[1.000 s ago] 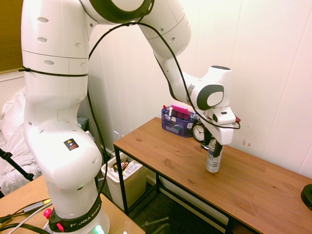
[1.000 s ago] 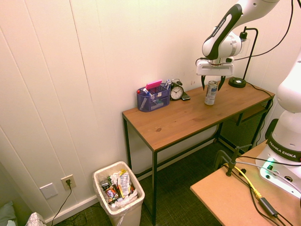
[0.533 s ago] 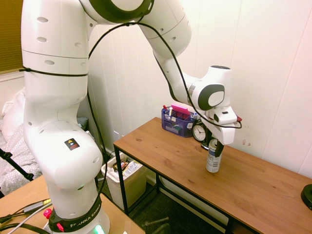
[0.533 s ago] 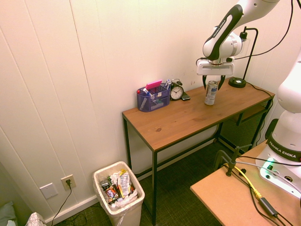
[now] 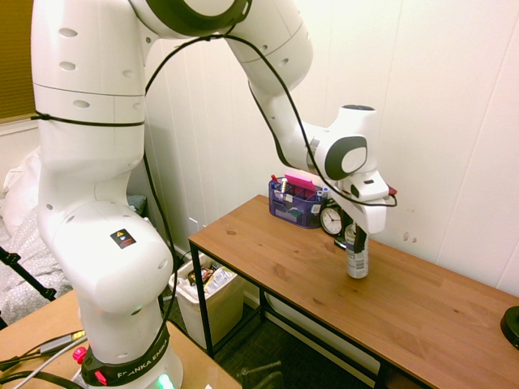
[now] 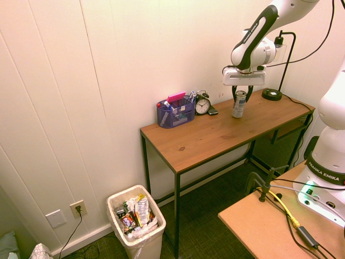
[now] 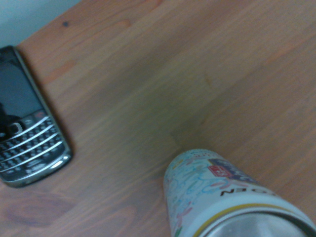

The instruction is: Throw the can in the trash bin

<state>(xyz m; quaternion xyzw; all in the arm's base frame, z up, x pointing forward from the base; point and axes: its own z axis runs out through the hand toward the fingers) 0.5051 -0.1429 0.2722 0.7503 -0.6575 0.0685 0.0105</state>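
The can (image 5: 357,261) (image 6: 239,106) stands upright at the back of the wooden table (image 5: 268,247) (image 6: 199,137), silver-white with blue marks. My gripper (image 5: 357,241) (image 6: 240,97) comes down on it from above, shut on its upper part. In the wrist view the can's silver top and printed side (image 7: 222,190) show close up. The trash bin (image 6: 136,224) (image 5: 212,298), cream-white and full of mixed rubbish, sits on the floor past the table's far end, well away from the gripper.
A blue mesh basket (image 5: 296,203) (image 6: 175,111) and a small clock (image 5: 330,219) (image 6: 202,104) stand by the wall beside the can. A black phone (image 7: 27,128) lies flat near them. A black lamp base (image 6: 271,95) stands at the table's other end.
The fingers have shut on the can. The gripper and the can have shifted slightly toward the clock.
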